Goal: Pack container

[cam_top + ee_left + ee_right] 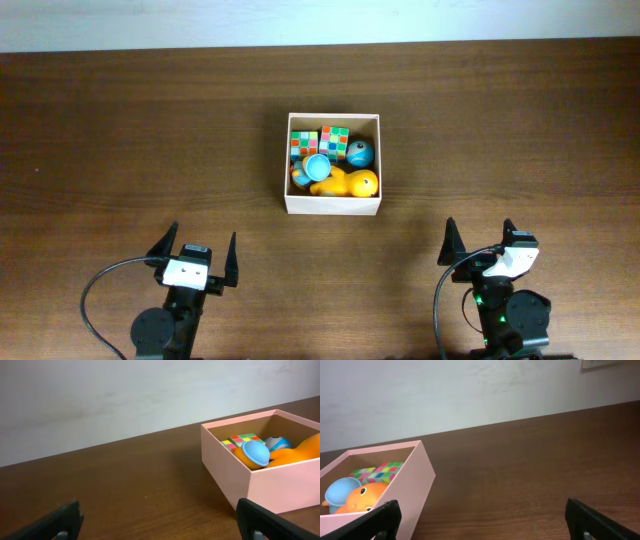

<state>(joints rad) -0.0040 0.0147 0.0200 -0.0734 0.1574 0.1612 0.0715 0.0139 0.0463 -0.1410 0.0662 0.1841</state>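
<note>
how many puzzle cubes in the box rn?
2. One puzzle cube sits in the container's far-left corner, the other right beside it along the far wall. Anything under the orange toy would be hidden.

Table (120, 130): dark brown, fine wood grain. Wall (125, 395): plain off-white.

Container (333, 205): cream-white walls, pinkish in the wrist views; tan inside.

Two puzzle cubes (303, 142) (335, 140): grids of red, green, orange, white and blue squares.

Ball (360, 153): blue, with a pale marking.

Duck toy (345, 183): orange-yellow, with a dark eye.

Left gripper (200, 240) and right gripper (479, 232): black fingers, white housings.
</note>
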